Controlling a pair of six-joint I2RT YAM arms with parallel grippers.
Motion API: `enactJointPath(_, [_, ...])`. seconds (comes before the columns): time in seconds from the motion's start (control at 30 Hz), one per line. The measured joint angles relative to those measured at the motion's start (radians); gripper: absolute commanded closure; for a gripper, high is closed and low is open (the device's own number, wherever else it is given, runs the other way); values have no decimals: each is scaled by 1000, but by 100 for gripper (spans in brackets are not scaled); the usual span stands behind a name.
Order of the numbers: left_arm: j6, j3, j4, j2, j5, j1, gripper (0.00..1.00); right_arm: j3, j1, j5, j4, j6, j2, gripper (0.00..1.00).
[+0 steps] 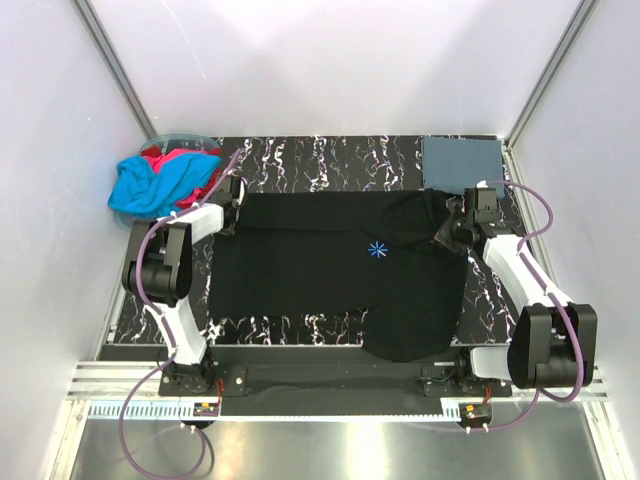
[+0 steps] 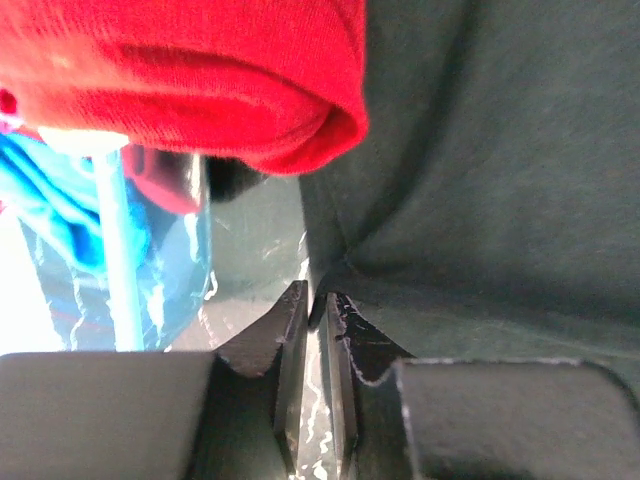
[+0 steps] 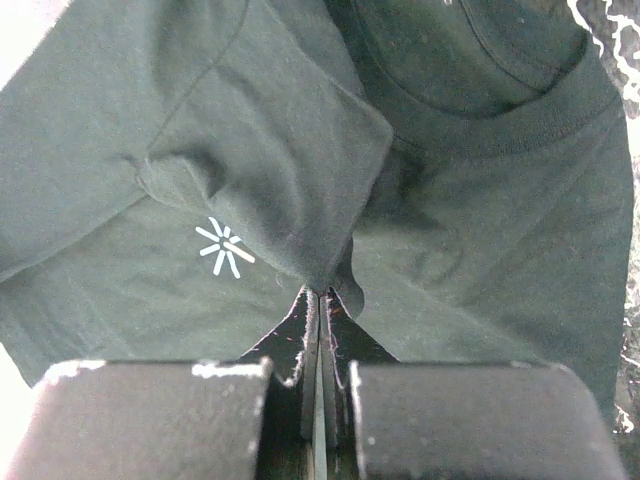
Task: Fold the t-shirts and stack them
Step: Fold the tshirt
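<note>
At centre, the black t-shirt (image 1: 330,270) lies spread for folding — the right gripper (image 3: 320,292) clamps cloth beside its collar, likely to carry a fold, while the left gripper (image 2: 320,300) sits at its far-left corner, jaws slightly apart

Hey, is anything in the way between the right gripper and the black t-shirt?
Nothing visible stands between them. The right gripper is shut directly on a pinched fold of the black t-shirt, with bare cloth right at its tips.
</note>
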Motion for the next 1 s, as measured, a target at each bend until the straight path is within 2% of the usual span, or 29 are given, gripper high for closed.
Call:
enactJointPath(0.1, [1,2,-25,1,-52,-9,74,-11,0,-5,0,8,-2,98])
enactJointPath(0.13, [1,3,-30,1,-68,-11,70,-16,0,-10,0,12,-4,95])
enactJointPath(0.2, [-5,8,-46,0,-94,-22,67,-25,0,-23,-1,23,-10,89])
enactJointPath(0.23, [-10,10,-50,-3,-104,-26,65,-29,0,-24,-2,27,-11,83])
enactJointPath(0.27, [-18,10,-54,-8,-113,-32,65,-31,0,-24,-5,33,-13,72])
enactJointPath(0.4, [-49,10,-65,-52,-121,-51,61,-34,0,-11,-44,52,-18,60])
enactJointPath(0.47, [-66,10,-68,-90,-121,-60,52,-33,0,8,-72,59,-27,58])
enactJointPath(0.83, [-96,50,-102,-323,-121,-77,48,26,-84,165,-205,133,-89,58])
enactJointPath(1.0, [-130,68,-90,-462,-27,-136,46,12,-84,165,-182,219,-31,60])
